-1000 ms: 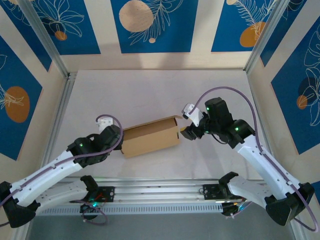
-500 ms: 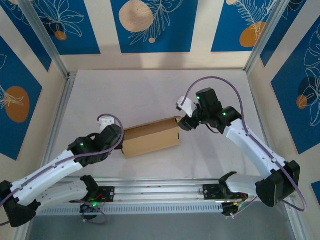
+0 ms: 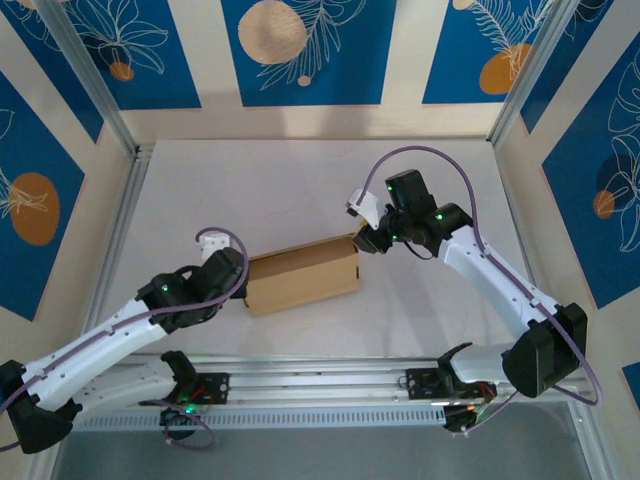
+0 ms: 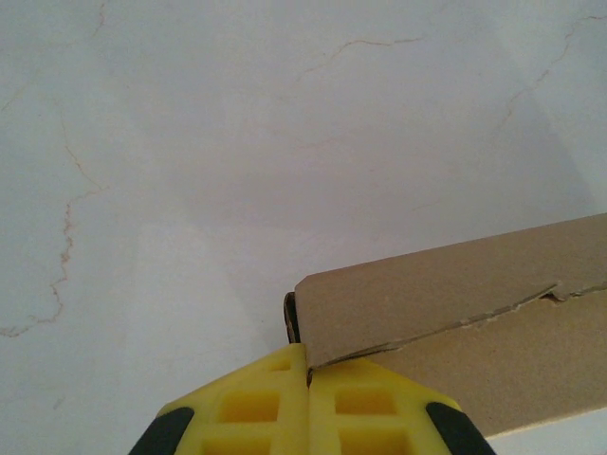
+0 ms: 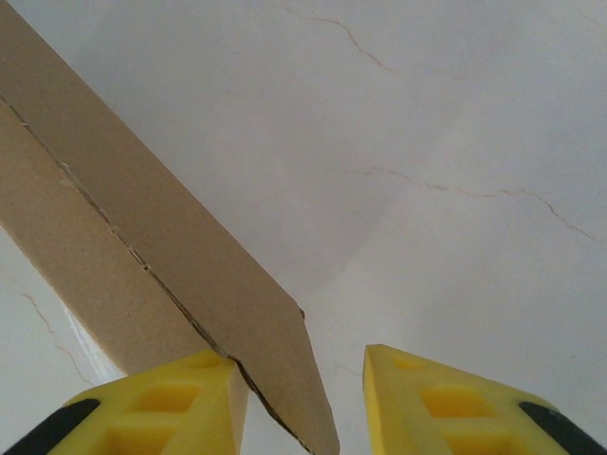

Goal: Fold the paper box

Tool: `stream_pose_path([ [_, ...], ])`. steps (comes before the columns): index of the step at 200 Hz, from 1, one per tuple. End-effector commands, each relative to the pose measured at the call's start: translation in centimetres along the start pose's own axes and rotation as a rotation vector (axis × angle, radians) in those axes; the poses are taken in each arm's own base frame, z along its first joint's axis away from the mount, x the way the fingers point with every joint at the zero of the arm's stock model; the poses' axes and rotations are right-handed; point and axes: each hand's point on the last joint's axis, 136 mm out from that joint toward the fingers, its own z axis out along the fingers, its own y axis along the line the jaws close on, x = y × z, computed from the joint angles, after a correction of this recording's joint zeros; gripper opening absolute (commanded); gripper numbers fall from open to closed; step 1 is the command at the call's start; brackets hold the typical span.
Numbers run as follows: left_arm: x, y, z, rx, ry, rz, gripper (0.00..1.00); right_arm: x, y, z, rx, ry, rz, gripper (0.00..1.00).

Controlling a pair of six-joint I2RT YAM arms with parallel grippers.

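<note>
The paper box (image 3: 300,275) is a brown cardboard block lying mid-table, partly folded. My left gripper (image 3: 243,283) sits at its left end. In the left wrist view the yellow fingers (image 4: 256,408) are shut on the corner of a cardboard flap (image 4: 455,294). My right gripper (image 3: 365,243) is at the box's right end. In the right wrist view the gripper (image 5: 299,365) is open, with a pointed flap (image 5: 190,256) reaching in between the fingers. The flap rests against the left finger (image 5: 180,398) and stands apart from the right one (image 5: 427,398).
The white marbled table (image 3: 300,180) stretches behind the box. Metal frame posts run along the left side (image 3: 120,230) and the near edge (image 3: 320,385). Patterned blue wall panels (image 3: 300,50) enclose the back and sides.
My right arm has swung left and back, bringing its gripper onto the box's right-end flap, and its jaws have narrowed. The left arm and the box have stayed put.
</note>
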Motion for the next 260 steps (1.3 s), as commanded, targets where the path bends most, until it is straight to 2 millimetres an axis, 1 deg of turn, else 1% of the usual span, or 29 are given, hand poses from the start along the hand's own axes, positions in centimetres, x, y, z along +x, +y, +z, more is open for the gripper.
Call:
stream_pose_path([
  [1, 2.9, 0.6, 0.5, -0.018, 0.13, 0.075, 0.0, 0.3, 1.2, -0.4, -0.041, -0.02, 0.008, 0.35],
  [21, 3.1, 0.5, 0.6, -0.016, 0.134, 0.073, 0.0, -0.2, 1.8, -0.9, -0.073, -0.042, 0.028, 0.27],
  [33, 3.1, 0.5, 0.6, -0.016, 0.133, 0.07, 0.0, 0.0, 2.0, -0.9, -0.083, -0.04, 0.044, 0.27],
  [76, 3.0, 0.4, 0.5, -0.01, 0.133, 0.061, 0.0, 1.2, 3.2, 0.1, -0.123, -0.015, 0.076, 0.27],
  [98, 2.8, 0.5, 0.2, -0.008, 0.132, 0.058, 0.0, 1.7, 3.1, 0.3, -0.111, 0.001, 0.087, 0.27],
  [122, 2.6, 0.5, -0.1, -0.006, 0.128, 0.053, 0.0, 1.9, 3.0, 0.2, -0.1, 0.012, 0.096, 0.24],
  [143, 2.5, 0.4, -0.2, 0.0, 0.127, 0.046, 0.0, 2.0, 2.6, -0.1, -0.069, 0.018, 0.124, 0.18],
  [156, 2.5, 0.3, -0.2, 0.002, 0.13, 0.045, 0.0, 1.9, 2.8, -0.3, -0.082, 0.019, 0.151, 0.13],
  [188, 2.8, 0.4, 0.1, -0.004, 0.137, 0.047, 0.0, 1.2, 2.8, -0.8, -0.101, 0.049, 0.32, 0.02],
  [204, 2.8, 0.3, 0.2, -0.004, 0.136, 0.044, 0.0, 1.1, 3.2, -0.7, -0.125, 0.089, 0.411, 0.01],
  [220, 2.9, 0.3, 0.3, -0.003, 0.137, 0.043, 0.0, 1.5, 3.4, -0.3, -0.131, 0.137, 0.486, 0.01],
  [238, 2.8, 0.2, 0.3, -0.003, 0.138, 0.043, 0.0, 2.2, 3.2, 0.1, -0.096, 0.189, 0.569, 0.0],
  [260, 2.9, 0.1, 0.4, -0.003, 0.14, 0.046, 0.0, 2.5, 3.0, 0.1, -0.076, 0.234, 0.66, 0.0],
])
